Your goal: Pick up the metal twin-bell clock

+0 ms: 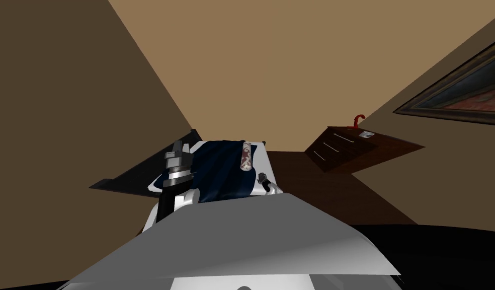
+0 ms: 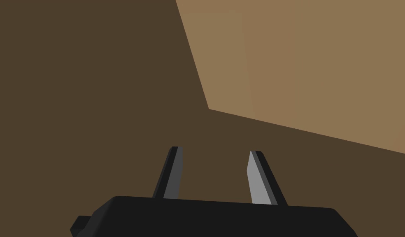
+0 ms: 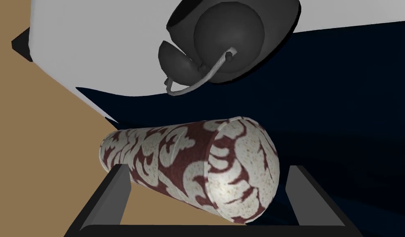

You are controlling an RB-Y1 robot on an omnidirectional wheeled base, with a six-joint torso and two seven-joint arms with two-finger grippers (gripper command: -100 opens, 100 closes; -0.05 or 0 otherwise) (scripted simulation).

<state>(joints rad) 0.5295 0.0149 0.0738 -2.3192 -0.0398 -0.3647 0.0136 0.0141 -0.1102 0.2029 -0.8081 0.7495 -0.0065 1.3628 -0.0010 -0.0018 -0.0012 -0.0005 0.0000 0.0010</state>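
Beyond patterned bolster [image 3: 189,164], dark clock [image 3: 226,37], right claw [image 3: 208,166] spread

Counting one bed [image 1: 260,151], one dark blue blanket [image 1: 221,171], one patterned roll pillow [image 1: 246,155] and one dark grey clock [image 3: 222,41]. One brown dresser [image 1: 352,148] is carrying one red hooked item [image 1: 359,120] and one small flat light item [image 1: 366,134]. One framed picture [image 1: 463,90] is hanging. Two tools are showing, the left tool [image 2: 215,150] and the right tool [image 3: 208,167], each having two fingers.
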